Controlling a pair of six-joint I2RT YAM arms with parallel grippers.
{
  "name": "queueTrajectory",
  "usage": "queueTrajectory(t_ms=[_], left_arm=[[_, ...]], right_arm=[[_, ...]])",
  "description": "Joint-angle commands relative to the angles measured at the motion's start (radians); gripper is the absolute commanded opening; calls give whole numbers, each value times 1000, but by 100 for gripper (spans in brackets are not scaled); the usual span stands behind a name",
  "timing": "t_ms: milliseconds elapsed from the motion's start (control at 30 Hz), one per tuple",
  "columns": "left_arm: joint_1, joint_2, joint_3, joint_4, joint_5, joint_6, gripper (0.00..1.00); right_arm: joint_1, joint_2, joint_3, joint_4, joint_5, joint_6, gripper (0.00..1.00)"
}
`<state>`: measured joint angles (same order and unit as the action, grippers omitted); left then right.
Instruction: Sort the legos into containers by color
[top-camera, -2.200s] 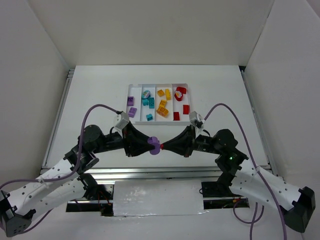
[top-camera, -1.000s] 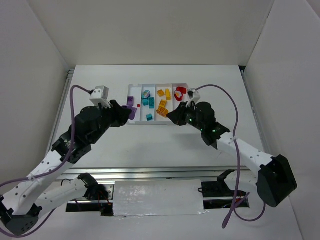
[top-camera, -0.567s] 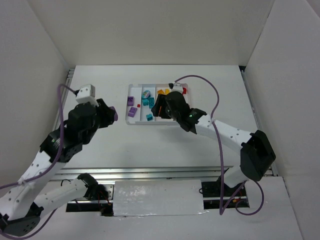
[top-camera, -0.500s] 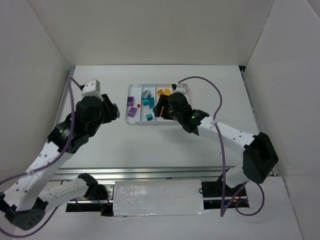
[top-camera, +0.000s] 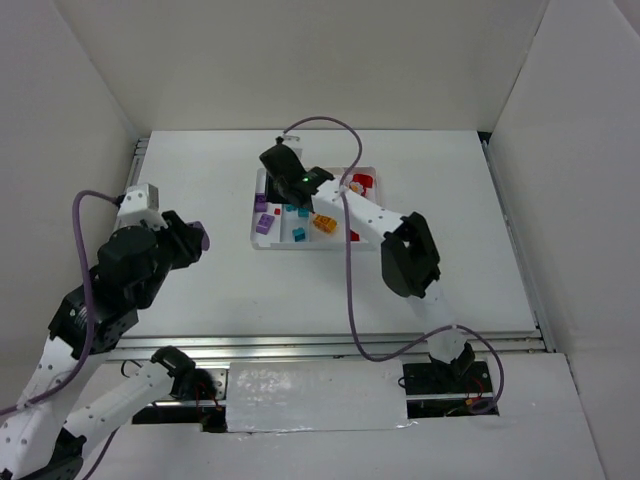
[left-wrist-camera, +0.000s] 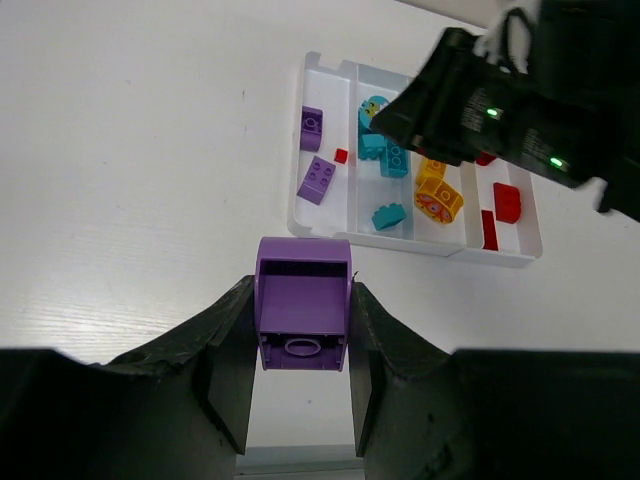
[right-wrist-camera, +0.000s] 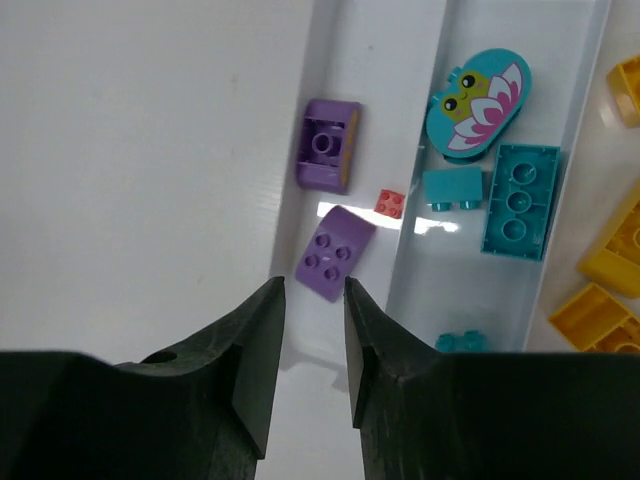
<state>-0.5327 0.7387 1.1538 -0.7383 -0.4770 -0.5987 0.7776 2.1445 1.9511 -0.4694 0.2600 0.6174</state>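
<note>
Tray (right-wrist-camera: 380, 80), top of frame: glossy white plastic, glare streaking its floor. Teal brick (right-wrist-camera: 515, 205): smooth, shiny plastic, crisp studs. Oval piece (right-wrist-camera: 478, 100) carries a printed glossy face. Low centre, the purple brick (left-wrist-camera: 301, 315) shows a soft sheen between the left tool (left-wrist-camera: 299, 300)'s matt black plastic fingers (left-wrist-camera: 225, 350). Worktop (left-wrist-camera: 130, 150): matt white, faintly grained.

Left gripper (left-wrist-camera: 300, 292) is clamping purple brick (left-wrist-camera: 301, 318), pointing 2 o'clock; right gripper (right-wrist-camera: 312, 290) is reaching 7 o'clock, jaws slightly parted.
</note>
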Motion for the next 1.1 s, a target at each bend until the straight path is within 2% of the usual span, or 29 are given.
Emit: queueTrajectory(t_ms=[0,133,200,267,300,333,400,467,533,600,633,700,767,800,967,1067], left_arm=[[7,-68,-58,37,32,118,0],[20,-130,-149,124,84,128,0],[55,-139,-152,126,106,132,0],[74,-112,-155,131,83,119,0],[77,-87,-126,122,86,97,0],[80,-55,-108,103,113,86,0],[88,40,-57,99,149,56,0],[95,124,-37,134,172,18,0],[99,183,-16,190,213,-16,2],[102,316,16,281,261,-29,7],[103,440,35,301,258,-30,6],[123,577,123,332,287,-7,0],[134,762,188,367,249,28,0],[137,865,251,382,239,45,0],[174,1125,495,401,224,155,0],[200,1238,566,421,238,177,3]], right_arm=[[31,145,240,-198,79,-31,38],[32,255,366,-210,119,-31,38],[34,250,312,-157,114,-28,38],[41,117,165,-62,107,-21,37],[40,47,-33,87,99,-22,38],[43,-92,-129,157,97,-21,38],[41,-267,-313,268,99,-24,40],[43,-363,-371,253,128,-27,43],[40,-508,-458,180,195,-1,52],[38,-624,-606,167,246,15,58],[37,-741,-662,169,249,25,59],[34,-918,-807,176,240,22,60],[31,-1024,-907,140,234,22,61],[29,-1123,-929,124,222,19,61],[23,-1400,-1055,13,186,25,63],[20,-1492,-1090,-21,163,28,63]])
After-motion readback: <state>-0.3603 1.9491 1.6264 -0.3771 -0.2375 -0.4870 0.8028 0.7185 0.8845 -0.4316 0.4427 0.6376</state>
